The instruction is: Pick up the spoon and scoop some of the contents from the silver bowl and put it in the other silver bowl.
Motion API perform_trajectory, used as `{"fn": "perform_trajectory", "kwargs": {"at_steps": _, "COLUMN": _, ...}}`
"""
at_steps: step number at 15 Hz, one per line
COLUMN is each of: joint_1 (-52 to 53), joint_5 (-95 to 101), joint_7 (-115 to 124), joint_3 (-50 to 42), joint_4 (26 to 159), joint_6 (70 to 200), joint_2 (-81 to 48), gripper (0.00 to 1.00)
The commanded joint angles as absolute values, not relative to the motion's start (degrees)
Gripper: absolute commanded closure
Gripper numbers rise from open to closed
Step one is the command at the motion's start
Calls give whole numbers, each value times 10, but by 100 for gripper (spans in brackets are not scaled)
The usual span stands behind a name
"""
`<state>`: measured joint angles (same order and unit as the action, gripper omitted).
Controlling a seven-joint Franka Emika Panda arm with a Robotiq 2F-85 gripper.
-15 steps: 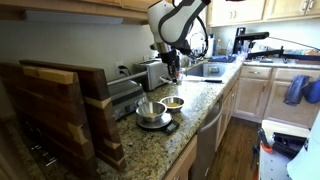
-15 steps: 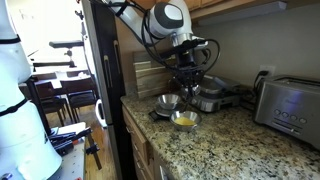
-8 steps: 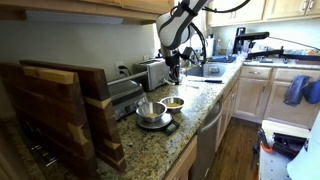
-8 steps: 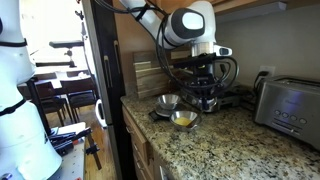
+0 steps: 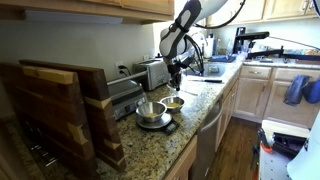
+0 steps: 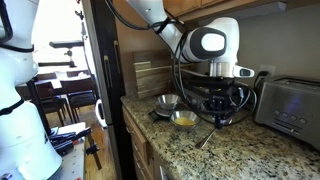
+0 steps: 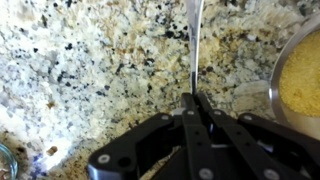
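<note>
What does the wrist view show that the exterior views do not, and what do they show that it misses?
Only the wrist view shows clearly that the gripper is shut on the thin handle of the spoon. Only an exterior view shows the second silver bowl and the toaster. Both share the granite counter and the bowl of yellow contents.

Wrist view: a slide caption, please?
Claw shut on the spoon over the granite counter, bowl of yellow contents at right.
</note>
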<state>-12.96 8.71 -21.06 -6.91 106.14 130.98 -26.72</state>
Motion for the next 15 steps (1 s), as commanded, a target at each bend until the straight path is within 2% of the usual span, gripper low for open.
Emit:
{"fn": "perform_trajectory", "kwargs": {"at_steps": 1, "joint_1": -147, "joint_5": 71, "joint_7": -211, "joint_3": -68, "joint_4": 1047, "joint_6": 1320, "joint_2": -288, "gripper": 98}}
{"fn": "perform_trajectory", "kwargs": {"at_steps": 12, "joint_1": -168, "joint_5": 71, "joint_7": -213, "joint_3": -69, "joint_4": 1050, "joint_6": 1318, "joint_2": -317, "gripper": 98}}
{"fn": "perform_trajectory", "kwargs": {"at_steps": 14, "joint_1": -166, "joint_5": 75, "joint_7": -216, "joint_3": -68, "joint_4": 1052, "joint_6": 1318, "joint_2": -313, "gripper": 96}}
{"fn": "perform_trajectory", "kwargs": {"at_steps": 15, "joint_1": -163, "joint_5": 78, "joint_7": -215, "joint_3": -68, "joint_4": 1056, "joint_6": 1319, "joint_2": -307, "gripper": 69}}
